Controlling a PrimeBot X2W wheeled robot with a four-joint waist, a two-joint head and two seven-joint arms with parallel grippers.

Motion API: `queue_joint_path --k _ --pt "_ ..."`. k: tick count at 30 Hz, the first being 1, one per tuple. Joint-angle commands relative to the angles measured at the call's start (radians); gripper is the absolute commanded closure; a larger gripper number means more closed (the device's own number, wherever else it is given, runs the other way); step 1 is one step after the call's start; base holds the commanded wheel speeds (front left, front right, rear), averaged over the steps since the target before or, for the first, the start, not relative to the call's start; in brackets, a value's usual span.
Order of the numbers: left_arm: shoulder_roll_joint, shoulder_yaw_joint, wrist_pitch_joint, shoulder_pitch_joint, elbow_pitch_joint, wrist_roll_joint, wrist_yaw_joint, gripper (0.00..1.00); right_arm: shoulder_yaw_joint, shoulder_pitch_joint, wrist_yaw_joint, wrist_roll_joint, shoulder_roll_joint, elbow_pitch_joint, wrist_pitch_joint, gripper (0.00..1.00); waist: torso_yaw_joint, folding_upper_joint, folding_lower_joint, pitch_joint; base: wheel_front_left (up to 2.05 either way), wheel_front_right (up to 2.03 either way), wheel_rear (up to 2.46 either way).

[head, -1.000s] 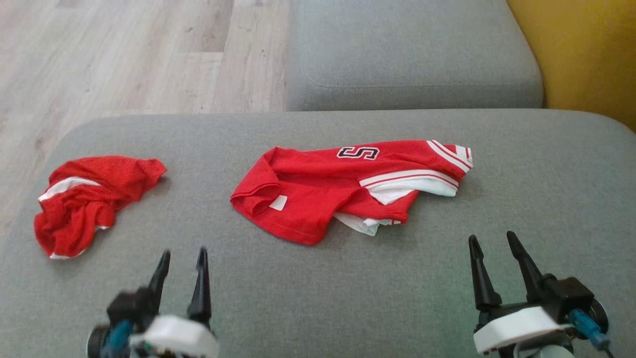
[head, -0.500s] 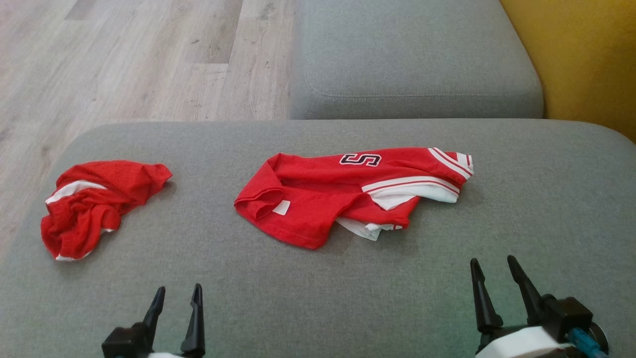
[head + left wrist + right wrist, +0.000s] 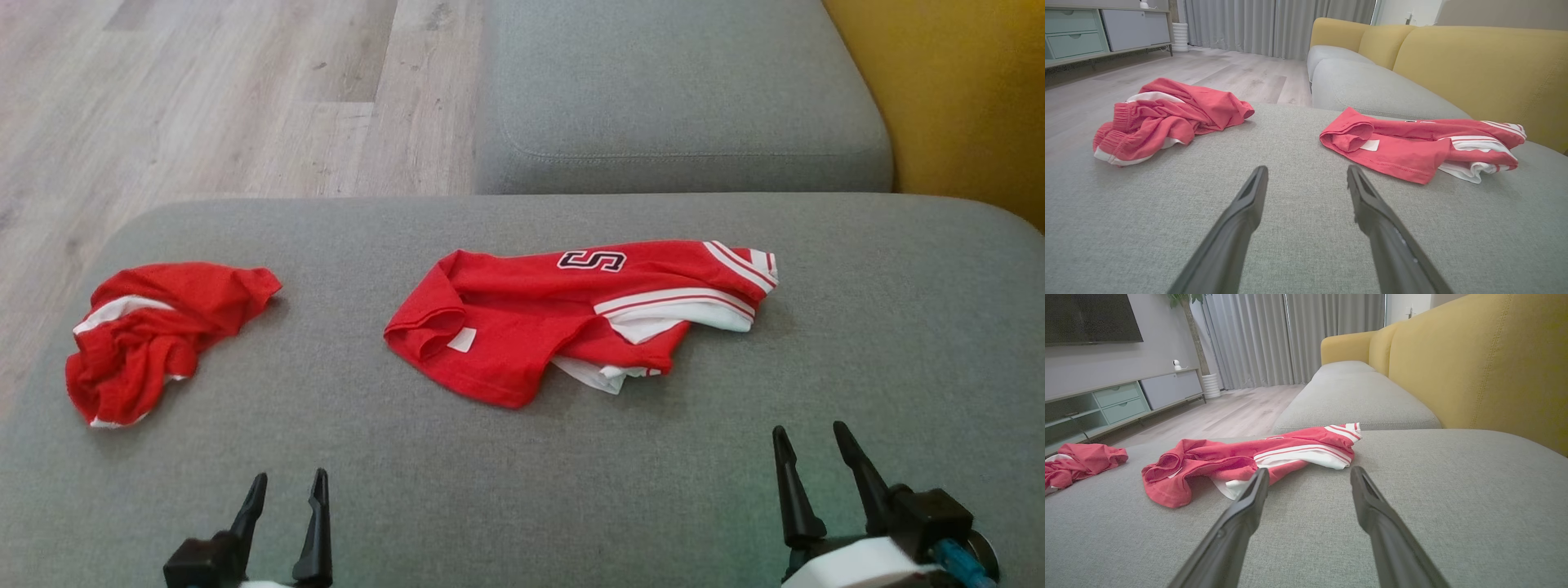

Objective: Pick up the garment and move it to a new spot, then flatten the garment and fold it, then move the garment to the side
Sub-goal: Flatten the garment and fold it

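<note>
Red jersey: lies crumpled and partly doubled over itself at the middle of the grey seat cushion. Body red. White panels with red stripes at its right end. Black-and-white "S" near the far edge. Small white tag beside the rolled opening at its left end. White fabric pokes out under the near edge.

Count: two red garments on the cushion. The second is a bunched pair of red shorts with white trim, well apart to the left, near the cushion's left edge.

Two grippers. Left gripper: fingers parted, nothing between them, over bare cushion. Right gripper: likewise released and empty, on the near side of the jersey, not touching it.

Beyond: a second grey cushion, a yellow backrest, wood floor.
</note>
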Motion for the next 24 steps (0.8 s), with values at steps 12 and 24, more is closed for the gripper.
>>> queue_joint_path --k 12,24 --pt "-0.053 -0.085 0.049 -0.19 0.002 0.083 -0.009 0.0 0.039 -0.085 0.008 -0.017 -0.006 -0.029 -0.011 0.0 -0.054 -0.0001 0.0 0.063 0.0 0.0 0.0" --pt "-0.216 -0.157 0.076 -0.507 0.367 0.133 -0.043 0.0 0.079 -0.173 0.008 -0.04 -0.006 -0.05 0.0 0.0 -0.228 -0.0001 0.0 0.22 0.0 0.0 0.0"
